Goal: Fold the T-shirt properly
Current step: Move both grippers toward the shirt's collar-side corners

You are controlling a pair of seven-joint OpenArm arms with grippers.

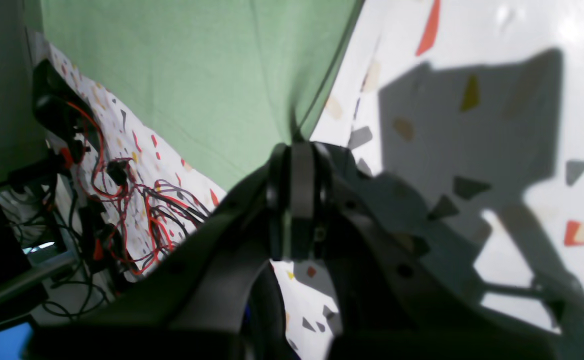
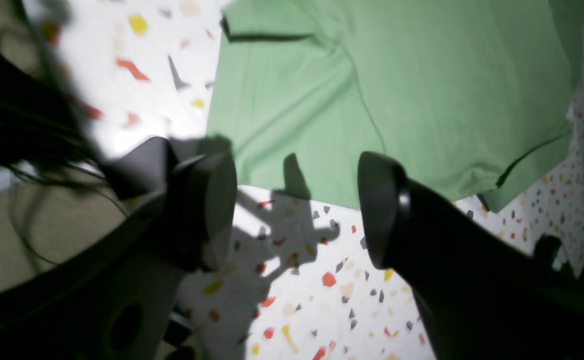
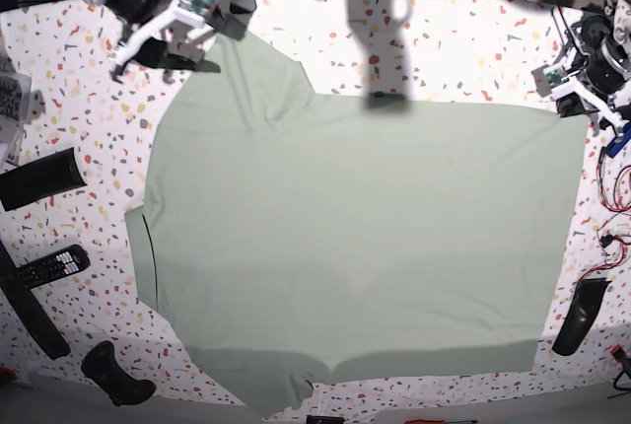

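Observation:
The pale green T-shirt (image 3: 355,237) lies spread flat over most of the speckled table (image 3: 454,49). My left gripper (image 1: 297,150) is shut on the T-shirt (image 1: 207,75), pinching the cloth's edge at a corner; in the base view that gripper (image 3: 584,108) sits at the shirt's far right corner. My right gripper (image 2: 297,210) is open with nothing between its fingers (image 2: 382,210), hovering over bare table just off the T-shirt (image 2: 397,90) near a sleeve. In the base view the right gripper (image 3: 182,57) is at the top left, beside the shirt's upper edge.
A remote control (image 3: 51,266) and black holders (image 3: 39,179) lie along the left edge, with another black object (image 3: 116,373) at the bottom left. A black holder (image 3: 580,316) and red and black wires (image 3: 616,227) sit at the right edge; the wires (image 1: 137,210) hang off the table.

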